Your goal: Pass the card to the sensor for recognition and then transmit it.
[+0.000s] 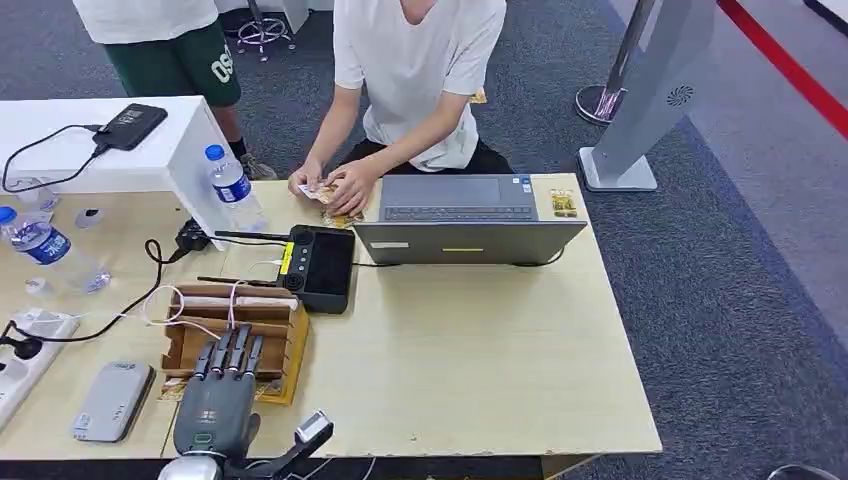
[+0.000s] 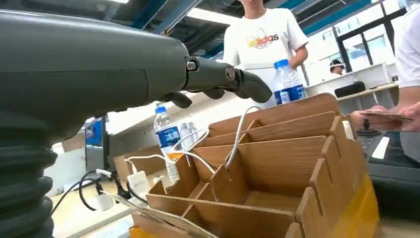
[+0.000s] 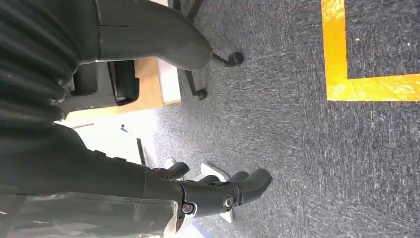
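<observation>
- Left hand [image 1: 220, 385]: empty, fingers straight and close side by side, held above the wooden slotted organizer [image 1: 240, 330] at the table's [image 1: 470, 350] near-left part.
- Right hand [image 3: 218, 191]: hangs over grey carpet [image 3: 297, 148], fingers nearly straight, holding nothing.
- Card [image 1: 318, 191]: across the table, between a seated person's hands [image 1: 335, 185], beside the laptop [image 1: 465, 215].
- Black sensor device [image 1: 322, 265]: between organizer and laptop.

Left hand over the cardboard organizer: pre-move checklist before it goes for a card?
1. Left hand free, fingers extended: ok.
2. Left hand poised over the cardboard organizer: ok.
3. Card visible in the organizer's slots: ok, at the nearest slot.
4. White cable draped across the slots: not ok, snag risk.
5. Person's hands holding cards beside the laptop, apart from the organizer: ok.
6. Right hand empty, over the floor: ok.
</observation>
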`<state>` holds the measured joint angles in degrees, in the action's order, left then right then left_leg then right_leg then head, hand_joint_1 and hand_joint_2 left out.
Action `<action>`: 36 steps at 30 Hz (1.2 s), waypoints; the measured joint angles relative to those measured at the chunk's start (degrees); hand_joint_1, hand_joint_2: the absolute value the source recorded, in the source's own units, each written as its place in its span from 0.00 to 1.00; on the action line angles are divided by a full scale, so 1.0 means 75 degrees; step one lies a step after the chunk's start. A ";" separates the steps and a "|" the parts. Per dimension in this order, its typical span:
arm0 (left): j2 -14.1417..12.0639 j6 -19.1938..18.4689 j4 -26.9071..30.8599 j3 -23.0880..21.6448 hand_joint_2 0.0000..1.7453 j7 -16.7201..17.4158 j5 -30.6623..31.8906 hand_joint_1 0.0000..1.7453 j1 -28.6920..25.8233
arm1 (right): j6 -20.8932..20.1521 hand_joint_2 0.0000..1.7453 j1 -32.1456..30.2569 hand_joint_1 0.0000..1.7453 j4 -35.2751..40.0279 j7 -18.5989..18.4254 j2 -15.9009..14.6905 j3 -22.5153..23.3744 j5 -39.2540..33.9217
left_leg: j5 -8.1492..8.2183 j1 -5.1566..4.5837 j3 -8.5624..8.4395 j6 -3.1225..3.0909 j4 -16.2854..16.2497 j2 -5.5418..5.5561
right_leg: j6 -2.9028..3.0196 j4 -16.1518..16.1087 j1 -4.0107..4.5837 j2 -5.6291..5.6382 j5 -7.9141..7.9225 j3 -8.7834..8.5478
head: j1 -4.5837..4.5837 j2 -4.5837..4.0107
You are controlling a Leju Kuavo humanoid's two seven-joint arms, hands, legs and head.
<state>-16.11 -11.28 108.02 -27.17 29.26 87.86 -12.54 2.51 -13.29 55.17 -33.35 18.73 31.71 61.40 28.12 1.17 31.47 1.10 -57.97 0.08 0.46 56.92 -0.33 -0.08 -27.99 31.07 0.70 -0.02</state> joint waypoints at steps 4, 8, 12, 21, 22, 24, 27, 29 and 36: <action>0.0035 0.0026 0.0032 0.0140 1.00 0.0018 0.0000 0.00 -0.0053 | -0.0003 1.00 -0.0003 0.00 0.0018 -0.0009 0.0000 0.0000 0.0000 | 0.0000 0.0000 0.0001 0.0000 0.0000 0.0000 | 0.0000 0.0000 0.0000 -0.0002 0.0000 0.0000 | 0.0000 0.0000; 0.0082 0.0041 0.0032 0.0218 1.00 0.0021 0.0000 0.00 -0.0096 | -0.0003 1.00 -0.0006 0.00 0.0029 -0.0015 0.0000 0.0000 -0.0012 | 0.0000 0.0000 0.0001 0.0000 -0.0001 -0.0001 | 0.0000 0.0000 0.0000 0.0000 0.0001 0.0001 | 0.0000 0.0000; 0.0114 0.0044 0.0032 0.0282 1.00 0.0003 0.0000 0.00 -0.0142 | -0.0003 1.00 -0.0006 0.00 0.0038 -0.0015 0.0000 0.0000 -0.0012 | 0.0000 0.0000 0.0001 0.0000 -0.0001 -0.0001 | 0.0000 0.0000 0.0000 0.0000 0.0001 0.0001 | 0.0000 0.0000; 0.0204 0.0041 0.0026 0.0376 1.00 -0.0119 0.0000 0.00 -0.0180 | -0.0003 1.00 -0.0009 0.00 0.0058 -0.0015 0.0000 0.0000 -0.0012 | 0.0000 0.0000 0.0001 0.0000 -0.0001 -0.0001 | 0.0000 0.0000 0.0000 0.0000 0.0000 0.0001 | 0.0000 0.0000; 0.0224 0.0046 0.0006 0.0405 1.00 -0.0154 0.0000 0.00 -0.0179 | -0.0006 1.00 -0.0009 0.00 0.0058 -0.0015 0.0000 0.0000 -0.0012 | 0.0000 0.0000 0.0001 0.0000 -0.0001 0.0000 | 0.0000 0.0000 0.0000 0.0000 0.0000 0.0001 | 0.0000 0.0000; 0.0248 0.0067 -0.0038 0.0439 1.00 -0.0204 0.0000 0.00 -0.0179 | -0.0006 1.00 -0.0010 0.00 0.0058 -0.0015 0.0000 0.0000 -0.0012 | 0.0000 0.0000 0.0001 0.0000 -0.0001 -0.0001 | 0.0000 0.0000 0.0000 0.0000 0.0000 0.0001 | -0.0003 0.0000; 0.0268 0.0073 -0.0094 0.0448 1.00 -0.0207 0.0000 0.00 -0.0180 | -0.0006 1.00 -0.0010 0.00 0.0058 -0.0015 0.0000 0.0000 -0.0012 | 0.0000 0.0000 0.0001 0.0000 -0.0001 -0.0001 | 0.0000 0.0000 0.0000 0.0000 0.0000 0.0001 | -0.0003 0.0000; 0.0289 0.0085 -0.0126 0.0457 1.00 -0.0207 0.0000 0.00 -0.0181 | -0.0006 1.00 -0.0010 0.00 0.0058 -0.0015 0.0000 0.0000 -0.0012 | 0.0000 0.0000 0.0001 0.0000 -0.0001 0.0000 | 0.0000 0.0000 0.0000 0.0000 0.0000 0.0001 | 0.0000 0.0000; 0.0312 0.0087 -0.0184 0.0463 1.00 -0.0230 0.0000 0.00 -0.0186 | -0.0006 1.00 -0.0010 0.00 0.0058 -0.0015 0.0000 0.0000 -0.0012 | 0.0000 0.0000 0.0002 0.0000 -0.0001 0.0000 | 0.0000 0.0000 0.0000 0.0000 0.0000 0.0001 | -0.0003 0.0000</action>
<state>-13.77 -10.62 106.64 -23.69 27.54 87.86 -13.94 2.47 -13.37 55.60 -33.46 18.73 31.71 61.31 28.12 1.16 31.48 1.10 -57.98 0.07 0.45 56.91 -0.33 -0.08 -27.98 31.08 0.68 -0.02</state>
